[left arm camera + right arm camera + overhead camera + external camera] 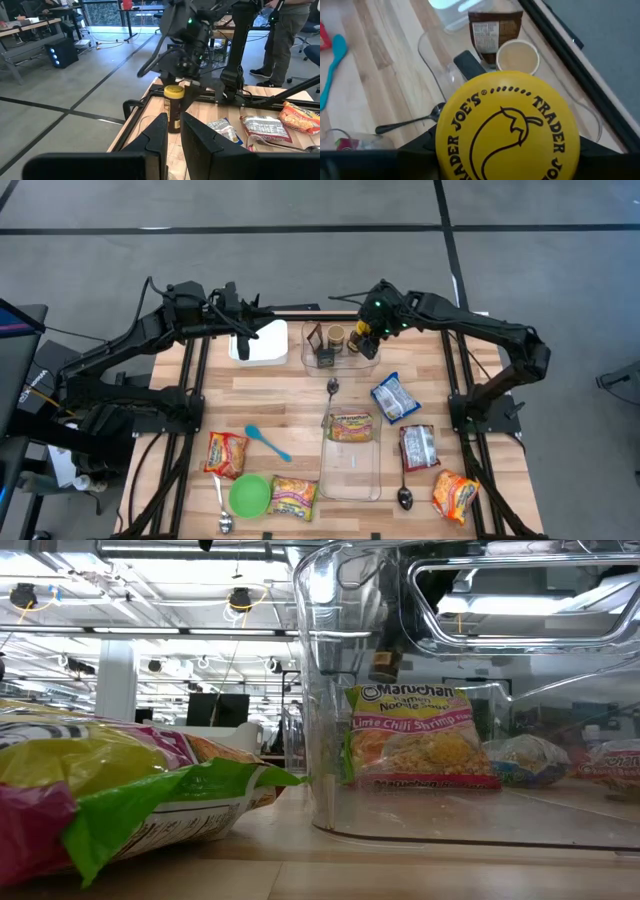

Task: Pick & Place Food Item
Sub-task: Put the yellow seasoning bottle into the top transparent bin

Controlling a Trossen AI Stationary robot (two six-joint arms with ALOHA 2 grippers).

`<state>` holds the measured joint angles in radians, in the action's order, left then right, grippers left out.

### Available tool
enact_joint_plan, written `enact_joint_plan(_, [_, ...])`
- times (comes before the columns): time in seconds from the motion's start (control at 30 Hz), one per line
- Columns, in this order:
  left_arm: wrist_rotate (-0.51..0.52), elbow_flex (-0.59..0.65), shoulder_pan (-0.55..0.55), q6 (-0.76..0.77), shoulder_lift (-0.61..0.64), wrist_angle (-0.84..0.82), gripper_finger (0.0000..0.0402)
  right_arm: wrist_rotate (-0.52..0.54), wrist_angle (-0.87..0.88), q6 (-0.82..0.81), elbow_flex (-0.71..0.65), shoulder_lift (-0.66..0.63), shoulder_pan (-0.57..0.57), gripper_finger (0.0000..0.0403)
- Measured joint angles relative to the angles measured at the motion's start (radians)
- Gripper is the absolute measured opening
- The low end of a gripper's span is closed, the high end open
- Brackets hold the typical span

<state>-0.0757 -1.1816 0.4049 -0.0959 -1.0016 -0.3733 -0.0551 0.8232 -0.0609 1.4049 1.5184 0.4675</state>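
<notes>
**Jar held above the far container**

While the right end effector [362, 332] hangs over the far clear container [340, 346], its fingers are clamped on a jar with a yellow lid [507, 135]. In the right wrist view the lid fills the middle, printed with "Trader Joe's", and the dark fingers sit on both sides of it. The left wrist view shows the same jar [173, 107] upright, dark below the yellow lid, with the right arm coming down on it from above.

Inside this container, beside the jar, stand a brown packet [495, 34] and a small pale cup [518, 56]. A spoon [332, 392] lies on the surface just in front of the container, toward the near edge. A white box [259, 342] stands just beside the container on its left side, and the left end effector [243, 330] rests over this box; its fingers are close together with a narrow gap, and hold nothing.
</notes>
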Motion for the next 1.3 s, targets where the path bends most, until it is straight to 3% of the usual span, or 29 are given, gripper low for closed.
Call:
enact_joint_plan(0.67, [0.000,0.000,0.000,0.000,0.000,0.000,0.0044,0.003,-0.039,-0.038,0.000,0.197,0.046,0.0196])
enact_joint_plan(1.3, [0.000,0.000,0.000,0.000,0.000,0.000,0.0044,0.086,-0.072,-0.163,-0.044,0.201,-0.017,0.0196])
